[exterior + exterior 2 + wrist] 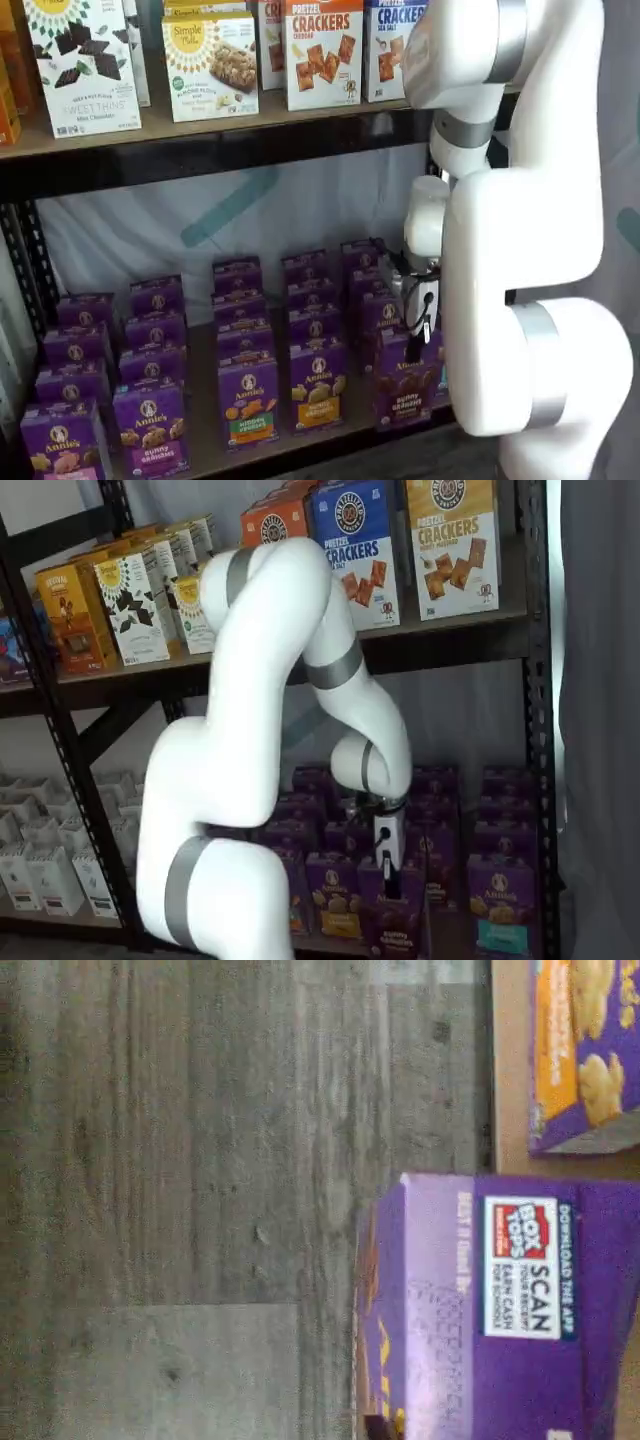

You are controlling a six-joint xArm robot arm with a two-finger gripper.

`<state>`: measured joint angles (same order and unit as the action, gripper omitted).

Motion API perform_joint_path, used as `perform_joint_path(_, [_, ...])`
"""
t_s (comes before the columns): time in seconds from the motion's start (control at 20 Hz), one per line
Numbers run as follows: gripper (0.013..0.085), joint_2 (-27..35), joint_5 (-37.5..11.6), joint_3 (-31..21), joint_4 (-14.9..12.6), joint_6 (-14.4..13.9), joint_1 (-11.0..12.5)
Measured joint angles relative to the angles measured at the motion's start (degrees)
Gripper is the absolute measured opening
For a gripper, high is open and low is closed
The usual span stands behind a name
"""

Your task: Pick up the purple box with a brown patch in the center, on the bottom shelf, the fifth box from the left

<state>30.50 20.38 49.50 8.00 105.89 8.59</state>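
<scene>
The purple box with the brown patch [404, 386] stands upright at the front of the bottom shelf [200, 455], near the right end of the front row. It also shows in a shelf view [396, 925]. My gripper [422, 335] hangs right over its top, with a black finger reaching down to the box's upper edge. In a shelf view the gripper [386, 872] shows as one dark finger side-on, so I cannot tell whether it holds the box. The wrist view shows the box's top flap [520, 1310] close up, with a Box Tops label.
Purple boxes with orange-yellow patches [318, 385] stand beside it, one in the wrist view [585, 1050]. A teal-patched purple box [498, 905] stands to its right. The upper tier [200, 125] carries cracker boxes. A black upright [540, 780] stands at the right. Grey wood floor [200, 1200] lies below.
</scene>
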Motion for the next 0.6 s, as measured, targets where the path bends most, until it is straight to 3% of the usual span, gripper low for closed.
perform_joint_path(0.35, [0.0290,-8.6,2.8,-8.3,-1.4,-2.6,-1.2])
perform_joint_path(0.6, [0.0290,-15.3,5.1,-13.4,1.0,-0.8,-1.6])
